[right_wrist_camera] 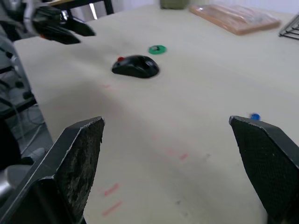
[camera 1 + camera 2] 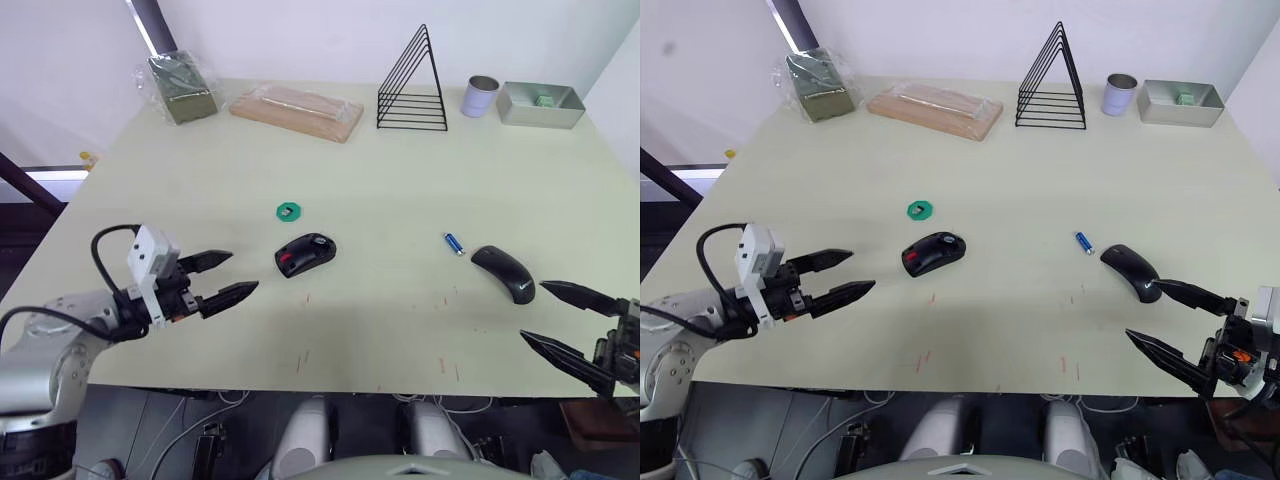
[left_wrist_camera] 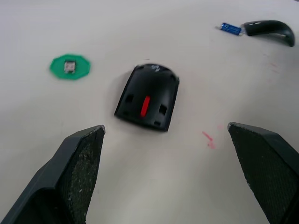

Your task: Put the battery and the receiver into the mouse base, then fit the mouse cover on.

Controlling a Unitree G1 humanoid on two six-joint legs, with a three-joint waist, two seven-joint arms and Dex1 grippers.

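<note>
Silver arms with black cables and white wrist boxes end in black, pointed, texture-padded pincers.

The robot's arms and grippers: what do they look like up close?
Each arm is silver-grey metal. The left gripper has two long, tapering black fingers with rough, grainy inner pads, a white boxy module on its wrist, a looping black cable and small red-orange accents. The right gripper has the same pointed black fingers and an orange accent.
</note>
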